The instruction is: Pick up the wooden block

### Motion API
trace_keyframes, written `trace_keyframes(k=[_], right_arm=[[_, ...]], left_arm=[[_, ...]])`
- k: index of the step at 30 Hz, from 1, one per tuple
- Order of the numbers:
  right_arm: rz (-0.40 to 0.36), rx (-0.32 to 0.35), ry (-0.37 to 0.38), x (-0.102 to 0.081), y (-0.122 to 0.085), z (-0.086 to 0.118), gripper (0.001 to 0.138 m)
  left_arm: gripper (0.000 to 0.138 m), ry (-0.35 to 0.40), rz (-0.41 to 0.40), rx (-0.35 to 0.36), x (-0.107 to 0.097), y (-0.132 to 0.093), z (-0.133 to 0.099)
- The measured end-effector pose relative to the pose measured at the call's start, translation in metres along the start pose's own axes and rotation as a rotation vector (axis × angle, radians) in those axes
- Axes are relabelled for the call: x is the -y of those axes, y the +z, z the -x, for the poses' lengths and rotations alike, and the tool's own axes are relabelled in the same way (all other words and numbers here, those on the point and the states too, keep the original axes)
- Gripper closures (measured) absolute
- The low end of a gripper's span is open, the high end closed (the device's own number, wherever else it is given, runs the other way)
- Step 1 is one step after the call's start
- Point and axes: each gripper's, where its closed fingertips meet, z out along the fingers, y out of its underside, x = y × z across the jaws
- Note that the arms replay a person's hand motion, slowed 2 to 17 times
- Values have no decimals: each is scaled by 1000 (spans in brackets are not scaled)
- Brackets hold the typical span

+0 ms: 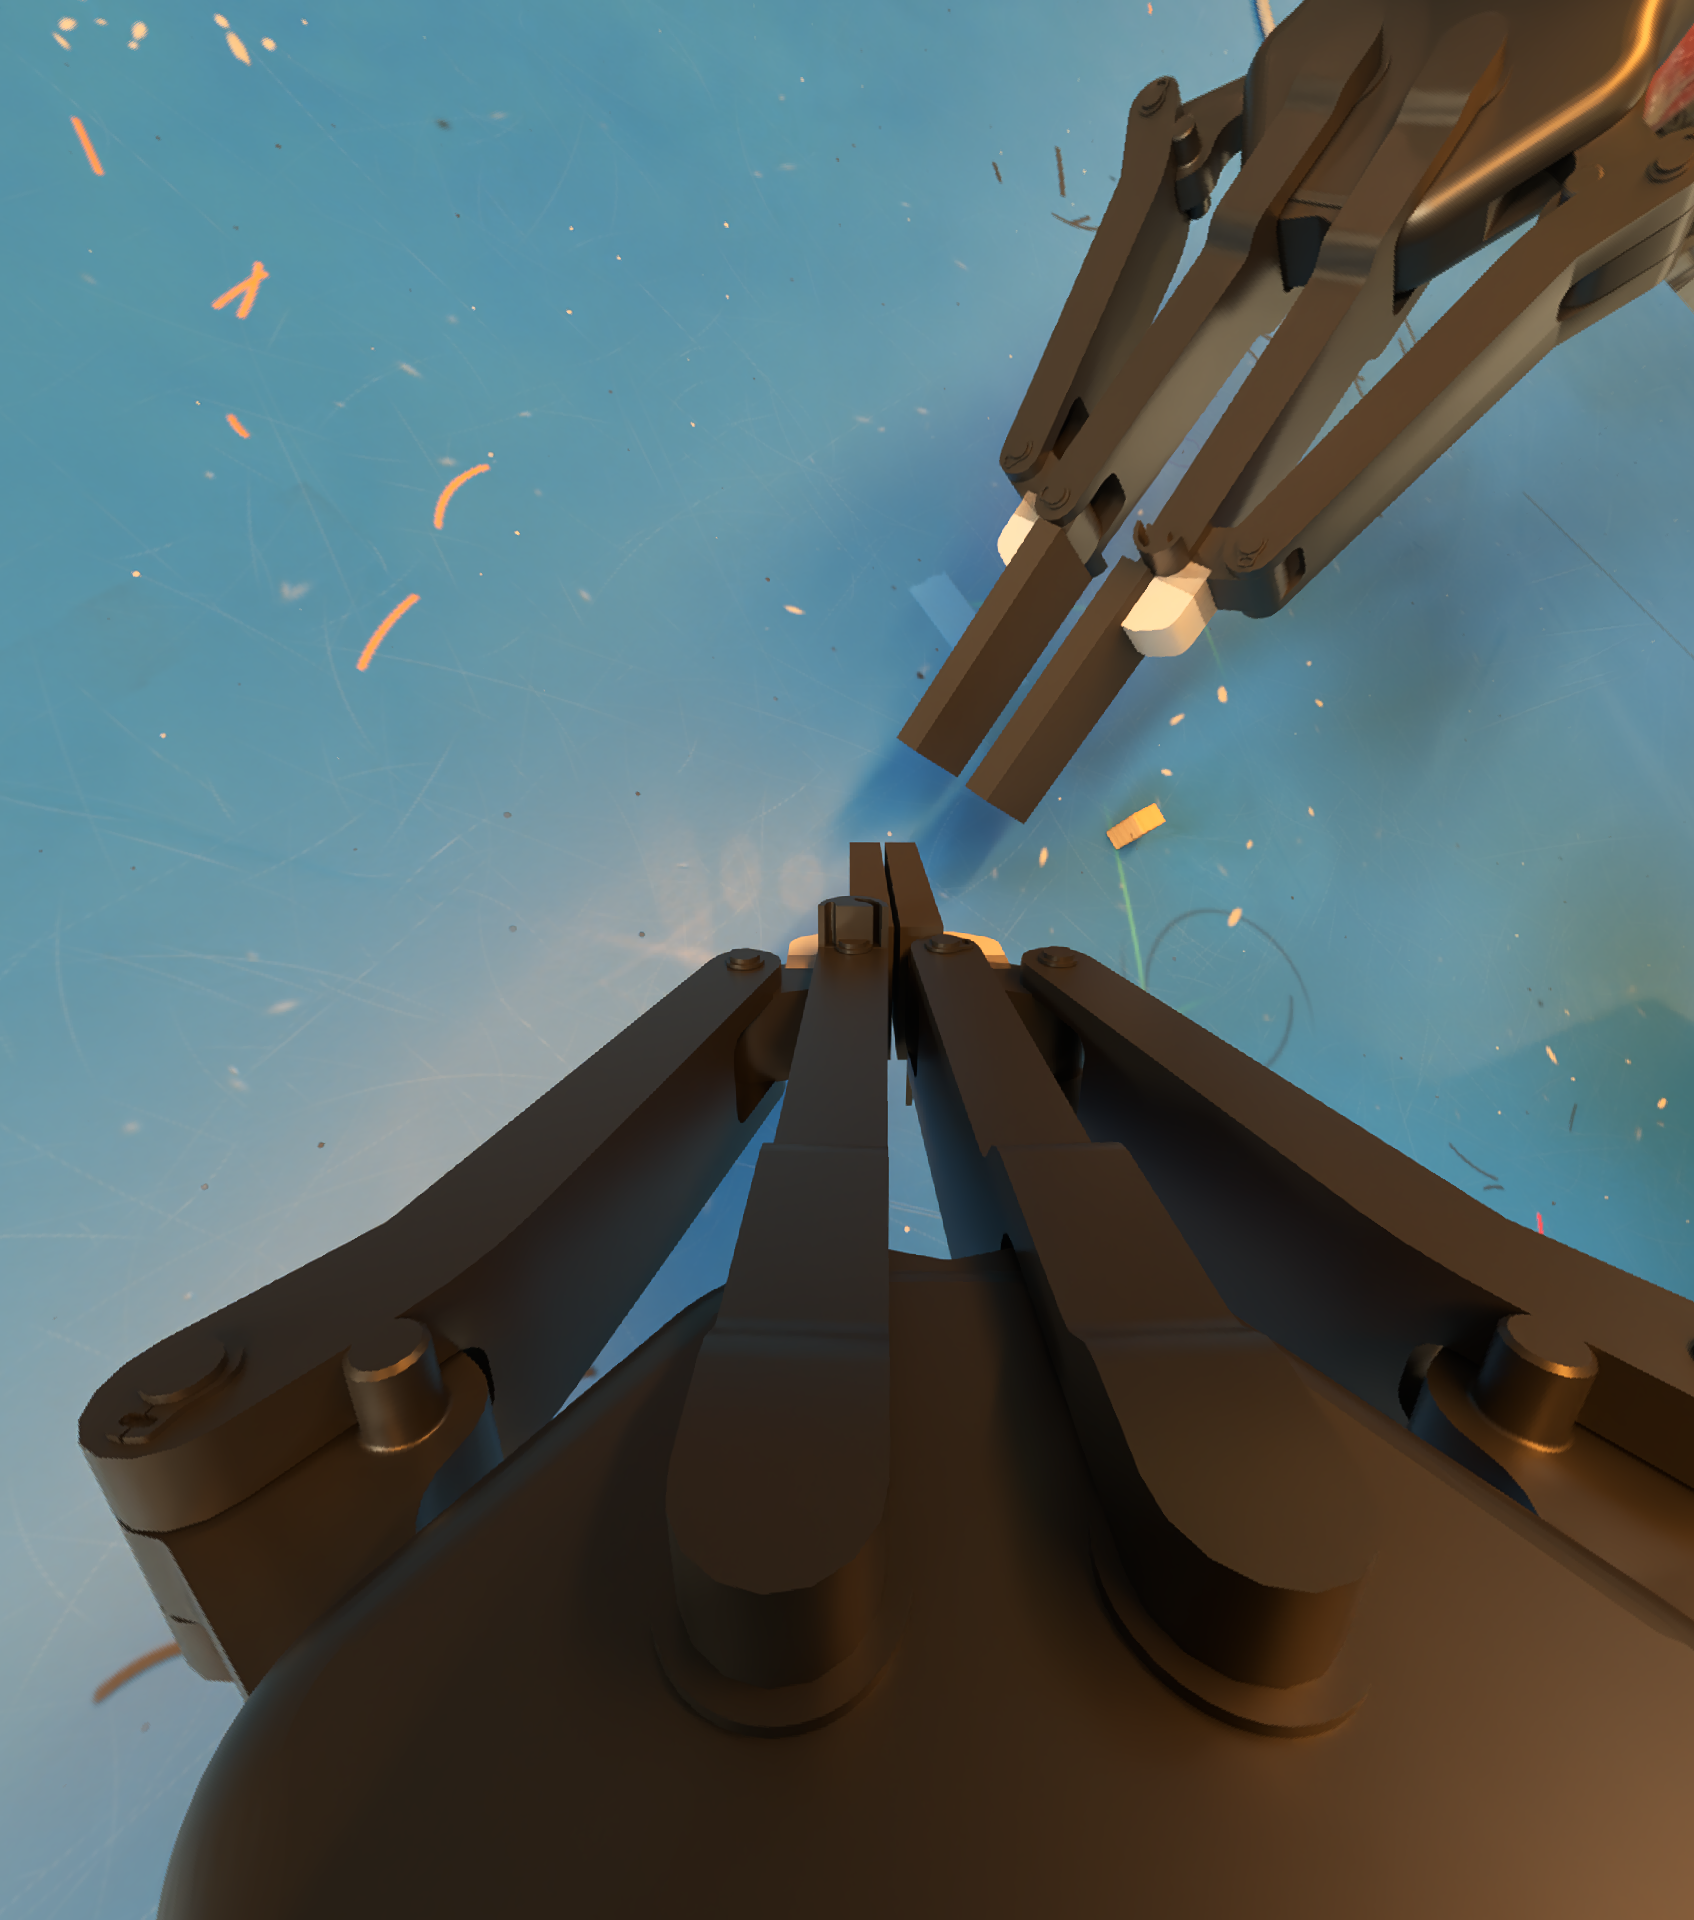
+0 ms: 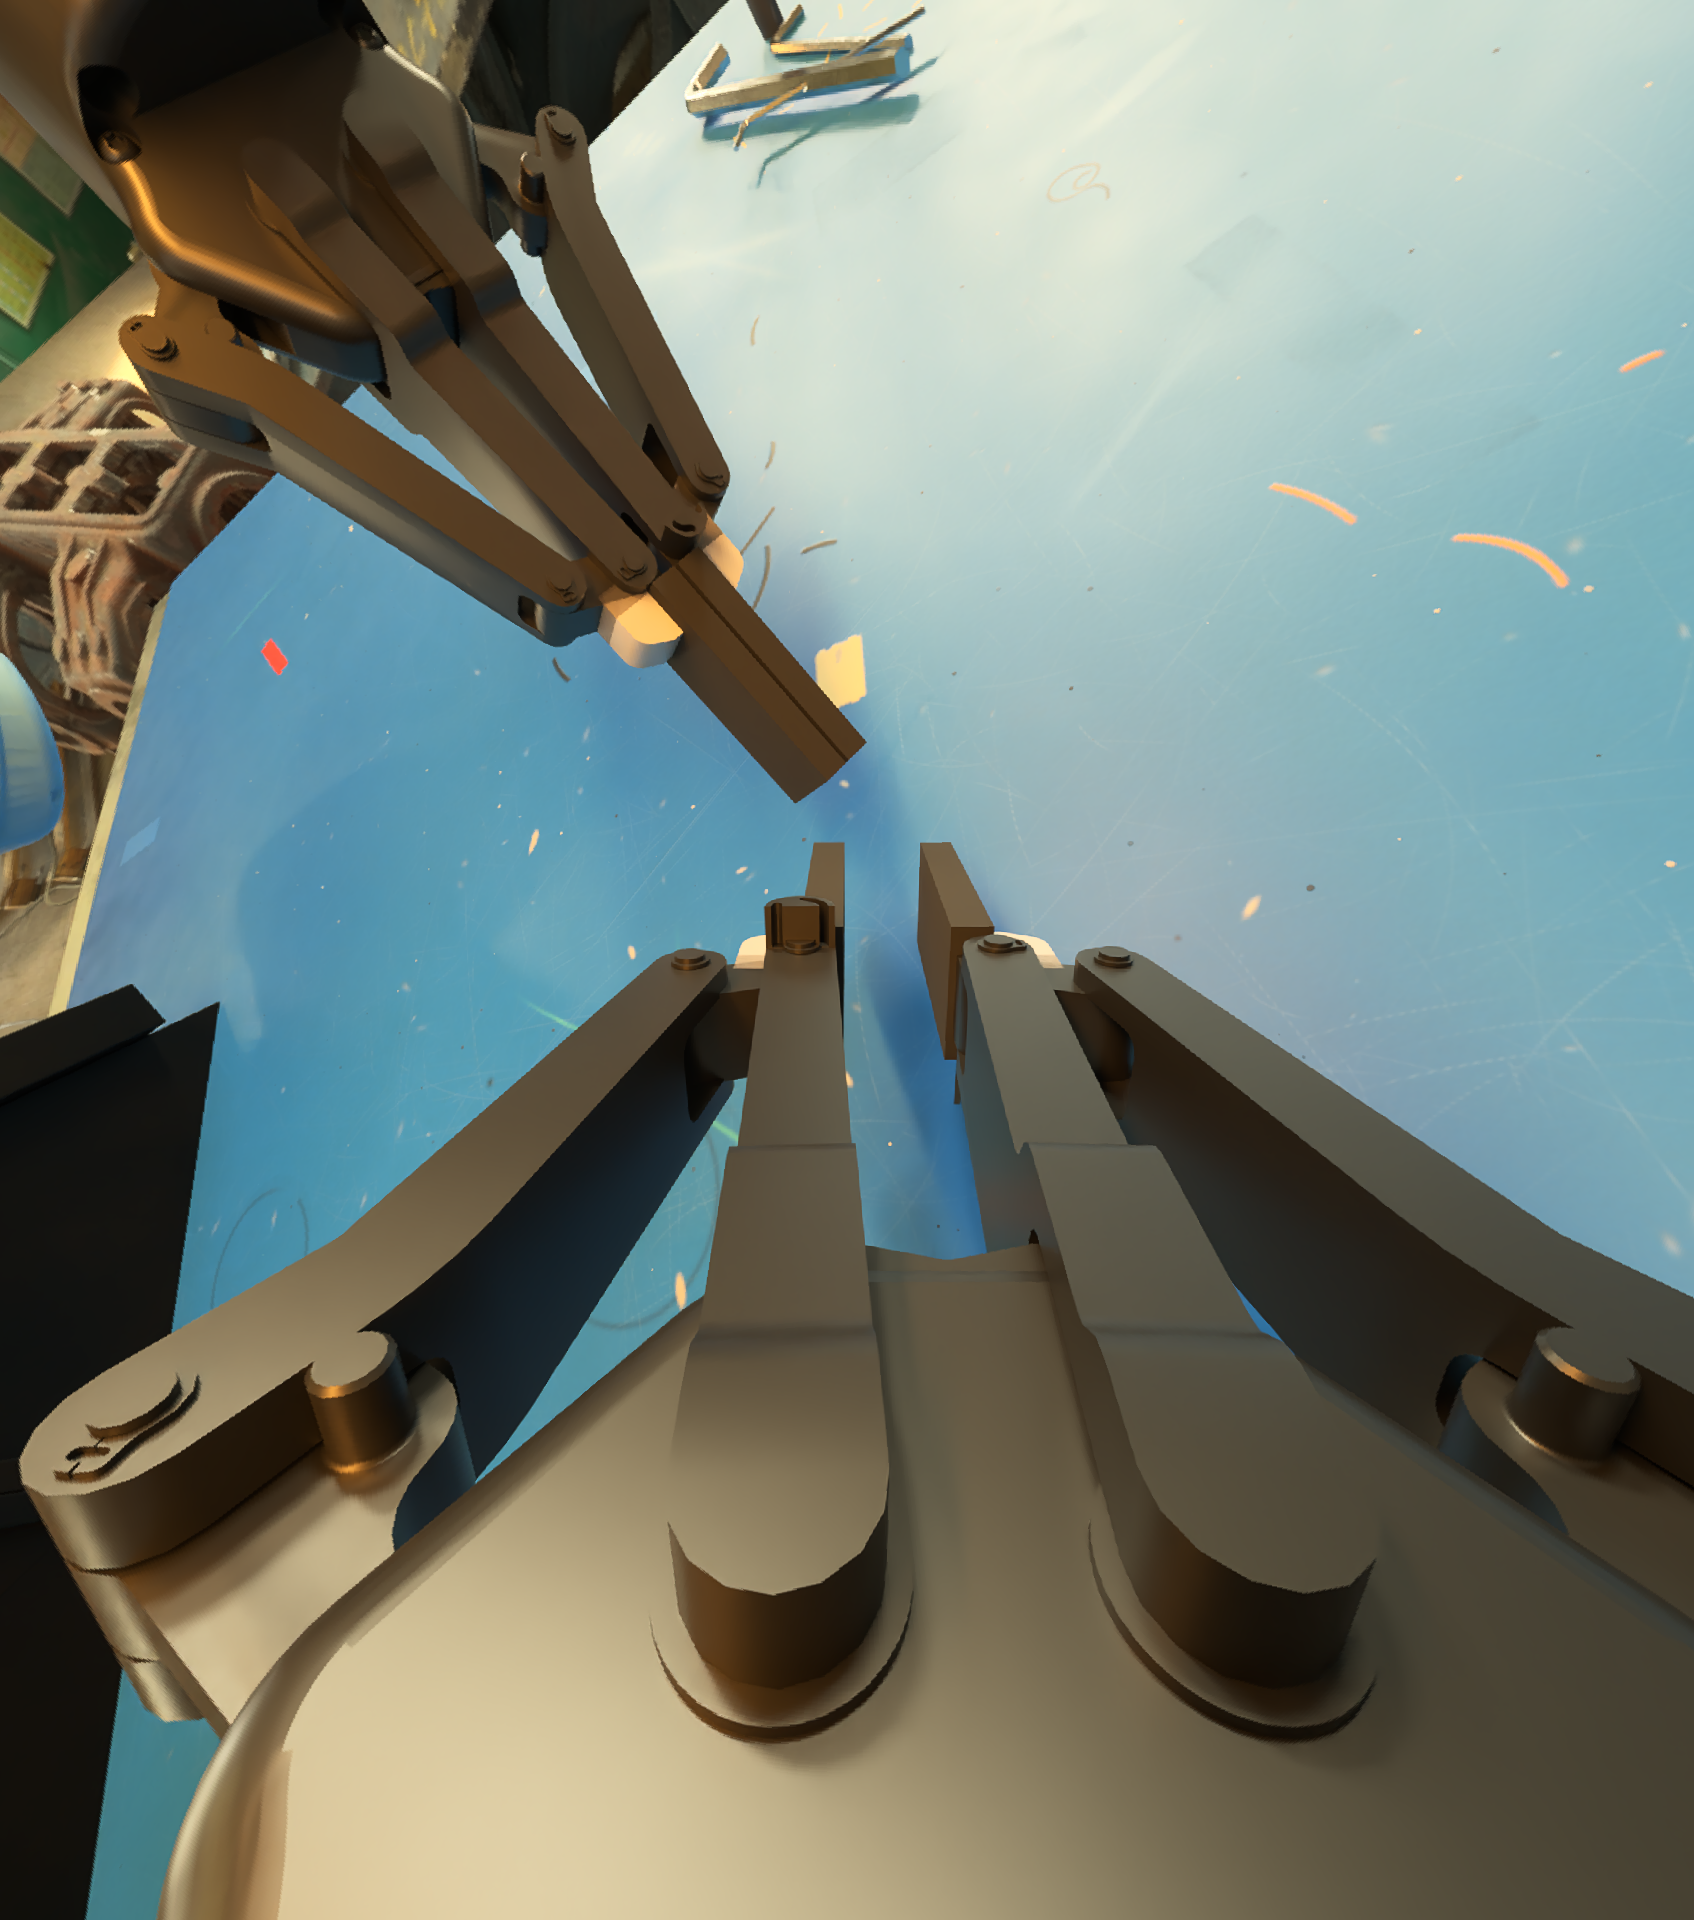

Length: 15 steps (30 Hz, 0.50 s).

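Note:
A small pale wooden block [image 1: 1135,826] lies on the blue scratched table [image 1: 355,831]. It sits just right of my left gripper [image 1: 884,857], which is shut and empty, low over the table. My right gripper [image 1: 962,781] reaches in from the upper right, its tips left of the block and apart from it. In the right wrist view my right gripper [image 2: 881,854] has a narrow gap between its fingers with nothing in it. The block [image 2: 843,670] shows there beyond the shut left gripper [image 2: 827,771], partly behind its fingers.
Orange shavings [image 1: 386,629] are scattered over the table [image 2: 1342,831]. Metal scrap strips [image 2: 801,73] lie at the far end. A black box [image 2: 22,1247] stands at the table's left edge. A rusty lattice frame [image 2: 64,499] lies off the table.

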Motion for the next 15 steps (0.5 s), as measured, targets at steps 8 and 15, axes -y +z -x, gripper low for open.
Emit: trace_keyframes(k=[8,15], right_arm=[[-25,-17,13,0,-10,-3,116],[-75,-43,11,2,-29,-2,115]], left_arm=[[133,-12,-7,5,-2,0,2],[132,-6,-33,18,1,-6,1]])
